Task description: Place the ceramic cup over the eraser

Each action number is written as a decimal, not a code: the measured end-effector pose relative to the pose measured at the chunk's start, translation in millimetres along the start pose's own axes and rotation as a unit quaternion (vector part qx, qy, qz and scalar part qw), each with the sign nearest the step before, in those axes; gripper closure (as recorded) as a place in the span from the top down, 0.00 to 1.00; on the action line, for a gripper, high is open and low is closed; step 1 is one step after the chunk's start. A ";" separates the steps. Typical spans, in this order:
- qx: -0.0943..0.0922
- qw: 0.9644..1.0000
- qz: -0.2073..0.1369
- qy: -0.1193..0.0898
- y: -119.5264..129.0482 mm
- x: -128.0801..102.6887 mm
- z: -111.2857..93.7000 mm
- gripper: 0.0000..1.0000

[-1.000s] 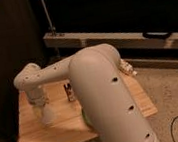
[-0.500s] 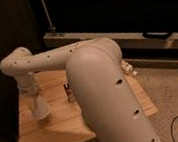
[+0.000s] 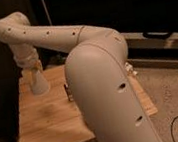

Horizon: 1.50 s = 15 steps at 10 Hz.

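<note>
view: we have one camera, looking from high up, close behind the arm (image 3: pixel 104 78) | facing: we look forward and down across the wooden table (image 3: pixel 46 128) toward dark shelving (image 3: pixel 138 7) | nearness: the arm's thick link fills our foreground, table beyond | gripper (image 3: pixel 33 69): upper left of our view, over the table's far-left corner, clamped on the ceramic cup (image 3: pixel 39 84)

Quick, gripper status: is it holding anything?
Gripper: closed on the ceramic cup, which hangs mouth-down over the far left of the wooden table.
</note>
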 end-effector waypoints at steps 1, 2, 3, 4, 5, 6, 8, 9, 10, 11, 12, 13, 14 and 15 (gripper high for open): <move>0.009 1.000 0.017 -0.004 -25.8 8.9 -9.6 0.00; 0.016 0.999 0.030 -0.006 -48.3 18.4 -16.1 0.00; 0.021 0.999 0.041 -0.007 -63.9 26.7 -20.3 0.00; 0.027 0.998 0.058 -0.009 -82.9 41.8 -27.1 0.00; 0.029 0.997 0.065 -0.010 -90.6 51.6 -29.9 0.00; 0.030 0.997 0.070 -0.013 -97.7 60.4 -32.9 0.00; 0.032 0.996 0.078 -0.018 -102.2 82.5 -38.5 0.00; 0.033 0.996 0.081 -0.018 -99.5 89.8 -39.1 0.00; 0.034 0.996 0.084 -0.016 -95.7 99.9 -39.1 0.00; 0.038 0.995 0.087 -0.012 -92.8 112.7 -38.1 0.00; 0.041 0.995 0.089 -0.009 -88.0 122.9 -35.3 0.00; 0.041 0.995 0.090 -0.007 -79.9 137.8 -29.3 0.00; 0.038 0.995 0.091 -0.006 -72.3 157.5 -16.8 0.00; 0.028 0.995 0.094 -0.007 -68.7 169.2 -6.3 0.00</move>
